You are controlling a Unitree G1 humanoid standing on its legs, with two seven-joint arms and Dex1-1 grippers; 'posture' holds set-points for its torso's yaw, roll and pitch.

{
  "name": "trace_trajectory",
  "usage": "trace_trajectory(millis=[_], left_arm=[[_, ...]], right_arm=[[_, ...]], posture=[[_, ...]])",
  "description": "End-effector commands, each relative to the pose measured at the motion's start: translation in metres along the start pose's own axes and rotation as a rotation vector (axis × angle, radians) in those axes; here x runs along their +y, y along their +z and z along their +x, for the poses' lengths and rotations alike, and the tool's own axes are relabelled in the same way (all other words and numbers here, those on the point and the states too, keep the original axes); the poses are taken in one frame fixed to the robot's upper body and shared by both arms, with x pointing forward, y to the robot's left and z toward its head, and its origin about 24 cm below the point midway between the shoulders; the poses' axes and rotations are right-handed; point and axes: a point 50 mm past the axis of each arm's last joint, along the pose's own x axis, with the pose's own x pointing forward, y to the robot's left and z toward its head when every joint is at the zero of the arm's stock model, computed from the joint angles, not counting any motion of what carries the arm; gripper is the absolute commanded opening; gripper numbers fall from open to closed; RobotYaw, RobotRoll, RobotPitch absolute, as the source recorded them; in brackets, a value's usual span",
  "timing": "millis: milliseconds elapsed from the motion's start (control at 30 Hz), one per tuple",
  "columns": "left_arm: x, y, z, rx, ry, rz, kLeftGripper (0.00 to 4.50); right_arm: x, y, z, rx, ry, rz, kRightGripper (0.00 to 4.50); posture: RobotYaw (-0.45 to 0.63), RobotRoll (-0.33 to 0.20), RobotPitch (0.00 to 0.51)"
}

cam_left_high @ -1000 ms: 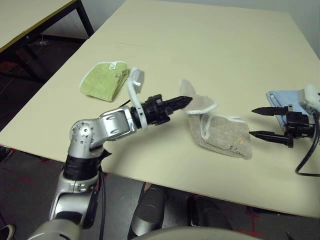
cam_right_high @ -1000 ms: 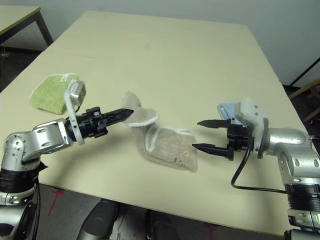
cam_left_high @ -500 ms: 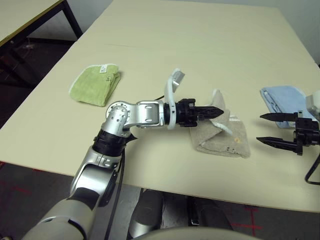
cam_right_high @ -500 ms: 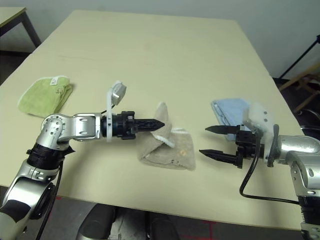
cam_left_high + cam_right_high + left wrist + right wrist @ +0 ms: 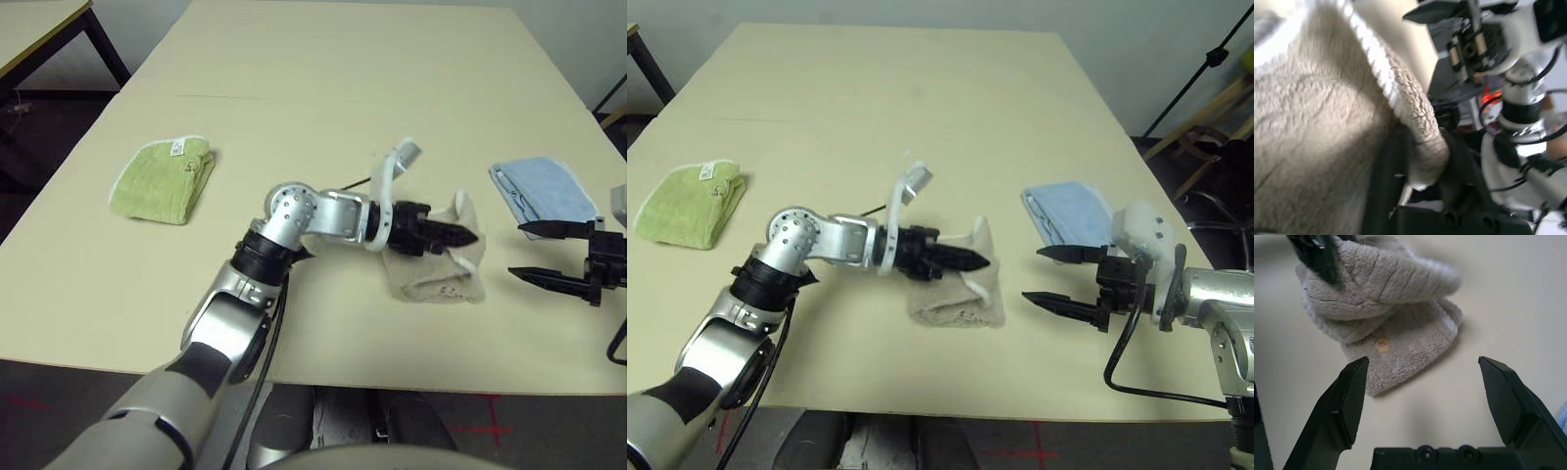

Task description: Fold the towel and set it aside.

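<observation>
On the table (image 5: 323,88), bunched beige towel (image 5: 436,279)

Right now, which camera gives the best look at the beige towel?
The right wrist view: the towel lies whole ahead, folds and small mark plain. The head views show it partly behind the left gripper; the left wrist view gets a close patch.

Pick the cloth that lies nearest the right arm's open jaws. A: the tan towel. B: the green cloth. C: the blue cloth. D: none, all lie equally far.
A: the tan towel lies just ahead of the right gripper, while the blue cloth sits off to one side and the green cloth lies at the far left.
</observation>
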Motion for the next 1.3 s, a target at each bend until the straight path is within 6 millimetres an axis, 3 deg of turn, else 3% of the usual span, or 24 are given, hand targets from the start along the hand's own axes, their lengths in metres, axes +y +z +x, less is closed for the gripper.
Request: trace_trajectory(millis=[33, 200, 233, 333, 400, 533, 667, 800, 967, 1033, 1133, 1300], left_arm=[[-0.007, 0.002, -0.001, 0.042, 0.01, 0.128, 2.57], [-0.036, 0.03, -0.014, -0.018, -0.047, 0.297, 4.34], [-0.04, 0.032, -0.016, -0.028, -0.064, 0.305, 4.46], [-0.05, 0.038, -0.027, -0.057, -0.088, 0.331, 4.46], [-0.046, 0.04, -0.041, -0.087, -0.031, 0.347, 4.46], [-0.023, 0.034, -0.073, -0.121, 0.124, 0.343, 4.46], [0.005, 0.011, -0.102, -0.131, 0.249, 0.484, 4.46], [0.022, -0.009, -0.107, -0.09, 0.271, 0.543, 4.46], [0.029, -0.012, -0.098, -0.13, 0.234, 0.585, 4.46], [0.03, -0.012, -0.095, -0.121, 0.224, 0.601, 4.5], [0.033, -0.012, -0.094, -0.13, 0.214, 0.583, 3.89], [0.032, -0.012, -0.093, -0.136, 0.187, 0.585, 2.19]], right_arm=[[-0.002, 0.006, -0.002, 0.001, -0.006, -0.012, 4.5], [-0.01, 0.011, 0.003, 0.002, 0.003, -0.028, 4.5], [-0.011, 0.012, 0.004, 0.0, 0.004, -0.031, 4.5], [-0.013, 0.017, 0.009, -0.031, 0.015, -0.036, 4.5], [-0.013, 0.024, 0.014, -0.075, 0.016, -0.031, 4.5], [-0.011, 0.04, 0.025, -0.155, 0.035, -0.017, 4.5], [-0.008, 0.059, 0.045, -0.232, 0.038, 0.011, 4.5], [0.003, 0.072, 0.065, -0.264, 0.109, -0.011, 4.5], [0.009, 0.078, 0.079, -0.294, 0.157, 0.022, 4.5], [0.012, 0.073, 0.083, -0.254, 0.184, 0.02, 4.1], [0.015, 0.066, 0.082, -0.229, 0.205, 0.021, 3.15], [0.014, 0.06, 0.077, -0.218, 0.207, 0.023, 1.26]], posture=[[0.1, 0.0, 0.178], [0.12, 0.0, 0.17], [0.12, 0.0, 0.17], [0.14, 0.0, 0.158], [0.14, 0.0, 0.152], [0.15, 0.0, 0.144], [0.15, 0.0, 0.136], [0.15, 0.0, 0.133], [0.15, 0.0, 0.128], [0.15, 0.0, 0.128], [0.15, 0.0, 0.126], [0.14, 0.0, 0.12]])
